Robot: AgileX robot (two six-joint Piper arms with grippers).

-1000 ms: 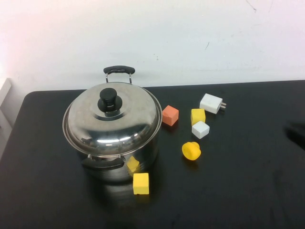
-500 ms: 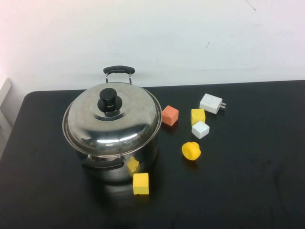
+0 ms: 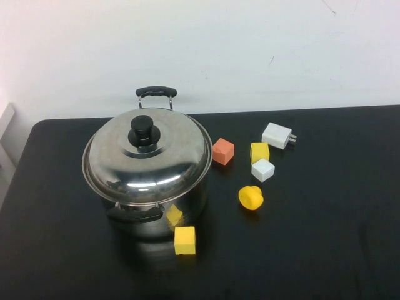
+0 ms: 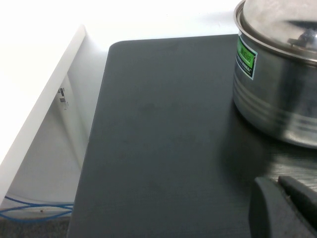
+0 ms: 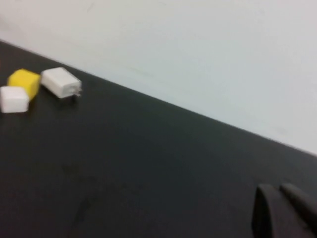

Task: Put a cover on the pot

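Pot [image 3: 150, 194] sits left of centre in the high view with lid [image 3: 147, 157] already seated flush; left gripper [image 4: 285, 206] and right gripper [image 5: 282, 210], jaws closed on nothing, should stay clear and avoid nudging it.

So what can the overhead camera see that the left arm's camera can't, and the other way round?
Only the high view shows the lid's black knob, the coloured blocks such as the orange block, and the white charger. Neither arm appears there.

Only the left wrist view shows the left gripper, shut and low beside the pot, and the pot's green label.

Both show the covered pot on the black table.

The right gripper, shut, shows only in its own view.
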